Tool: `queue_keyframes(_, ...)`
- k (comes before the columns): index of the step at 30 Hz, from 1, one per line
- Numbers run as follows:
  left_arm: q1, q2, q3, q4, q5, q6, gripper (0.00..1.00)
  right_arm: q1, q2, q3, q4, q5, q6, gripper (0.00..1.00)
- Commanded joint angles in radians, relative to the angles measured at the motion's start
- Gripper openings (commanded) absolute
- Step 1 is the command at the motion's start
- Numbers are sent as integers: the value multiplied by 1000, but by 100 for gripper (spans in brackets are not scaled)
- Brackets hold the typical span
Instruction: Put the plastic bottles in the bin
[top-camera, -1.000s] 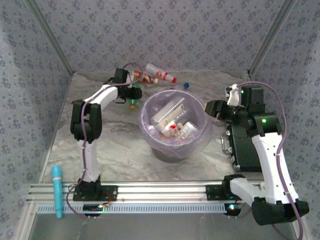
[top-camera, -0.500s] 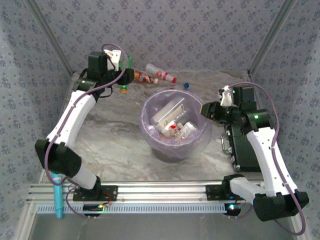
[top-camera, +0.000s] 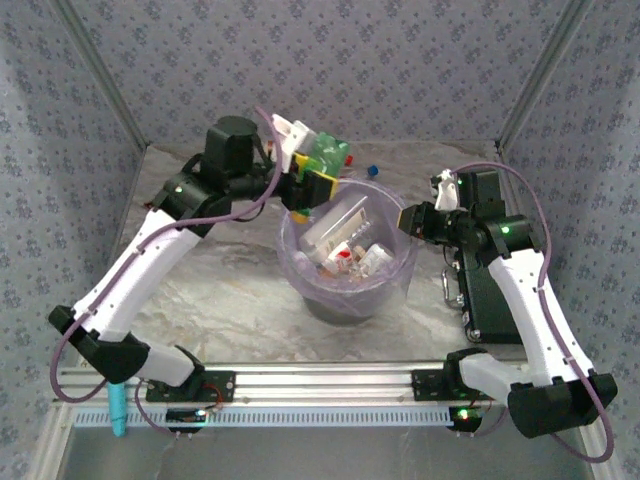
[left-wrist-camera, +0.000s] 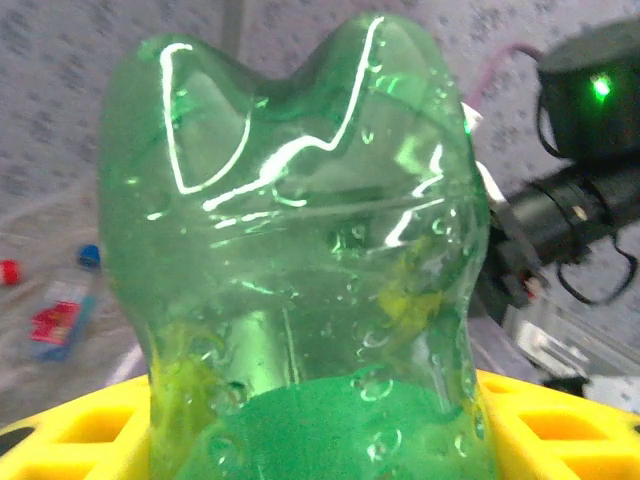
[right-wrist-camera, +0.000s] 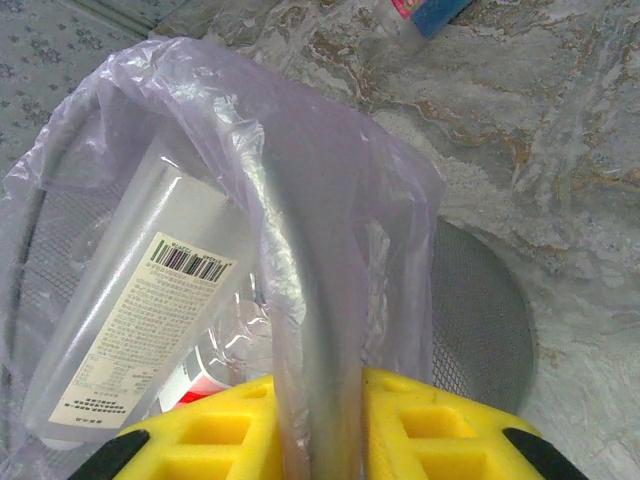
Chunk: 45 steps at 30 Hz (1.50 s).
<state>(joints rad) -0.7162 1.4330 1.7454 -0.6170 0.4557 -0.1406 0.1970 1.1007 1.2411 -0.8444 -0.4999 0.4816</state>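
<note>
Swinging over from the far left corner, the left arm has carried a green bottle (top-camera: 328, 155) to the far edge of the bin (top-camera: 300, 262). The left gripper (top-camera: 312, 182) is partly closed and squeezes the green bottle between its yellow pads (left-wrist-camera: 560, 420). It hangs just above the rim, not over the middle.

The right gripper (top-camera: 408, 220) has closed partway. It pinches the bin's rim and purple bag (right-wrist-camera: 330, 200) on the right side, so the bin stays put. White bottles (top-camera: 335, 222) already lie inside.

To do this well, I think the left arm should move a bit more over the hole before it lets go. Then the green bottle will not bounce off the rim. The right gripper should hold on until it lands.
</note>
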Motion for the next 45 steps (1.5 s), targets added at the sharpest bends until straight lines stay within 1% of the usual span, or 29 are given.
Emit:
queue_keyframes(1,-62,67,49,-98,59,22,17,9,7,20,7,-6,-14,25)
queue_keyframes(3,-103,102,66,-140,57,46,17,9,11,32,1,-4,-17,25)
queue_keyframes(11,-190,239,81,-228,45,56,17,9,22,44,-10,-4,-31,25)
queue_keyframes(13,-205,269,88,-248,13,52,17,7,22,45,-12,-5,-33,25)
queue_keyframes(14,-215,281,95,-264,-19,52,20,5,22,45,-12,-5,-35,25)
queue_keyframes(16,-227,297,103,-290,-66,57,26,2,19,45,-14,-4,-37,25)
queue_keyframes(19,-229,300,91,-296,-71,67,42,-7,15,46,-17,-5,-41,25)
queue_keyframes(20,-229,298,91,-295,-72,68,50,-11,14,51,-20,-6,-46,26)
queue_keyframes(22,-229,294,94,-296,-70,70,60,-22,10,71,-30,-8,-55,33)
queue_keyframes(24,-229,285,97,-294,-72,77,73,-31,4,105,-44,-8,-67,41)
queue_keyframes(26,-229,273,99,-289,-79,84,80,-38,-5,137,-57,-1,-71,44)
queue_keyframes(31,-227,247,92,-267,-82,87,84,-26,-9,169,-58,15,-60,43)
queue_keyframes(37,-209,193,94,-265,-107,83,88,31,9,181,-55,38,-59,38)
queue_keyframes(38,-197,177,93,-265,-108,81,92,44,7,181,-52,42,-57,37)
queue_keyframes(39,-179,163,89,-265,-108,79,93,51,4,183,-48,47,-55,36)
queue_keyframes(42,-107,109,63,-246,-102,55,92,60,1,181,-42,29,-49,34)
queue_keyframes(45,-46,40,7,-190,-120,32,89,87,7,163,-24,22,-37,32)
